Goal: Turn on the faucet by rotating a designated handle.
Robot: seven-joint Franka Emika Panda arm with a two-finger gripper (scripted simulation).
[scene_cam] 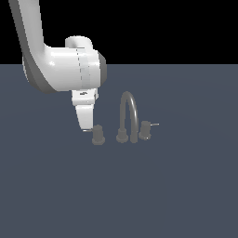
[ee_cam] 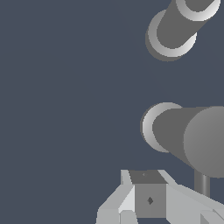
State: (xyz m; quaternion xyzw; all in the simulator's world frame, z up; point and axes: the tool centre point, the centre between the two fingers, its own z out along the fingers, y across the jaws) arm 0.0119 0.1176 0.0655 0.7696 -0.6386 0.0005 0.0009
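The faucet stands on the dark floor, its arched spout [scene_cam: 128, 114] between two short knobs. The handle [scene_cam: 98, 135] is the knob on the exterior view's left, and its thin pale lever [scene_cam: 86, 130] points left. The twin knob [scene_cam: 145, 130] stands on the exterior view's right. My gripper [scene_cam: 85, 125] points down just left of the handle, with its tips at the lever. No gap shows between the fingers. In the wrist view the handle [ee_cam: 192, 138] looms large beside my gripper [ee_cam: 151, 194], with the lever [ee_cam: 202, 183] close to the fingers [ee_cam: 150, 200]. It holds nothing.
The spout's round base [scene_cam: 122, 135] stands just right of the handle in the exterior view and shows as the second cylinder in the wrist view [ee_cam: 177, 28]. The flat dark grey floor [scene_cam: 119, 195] runs all around.
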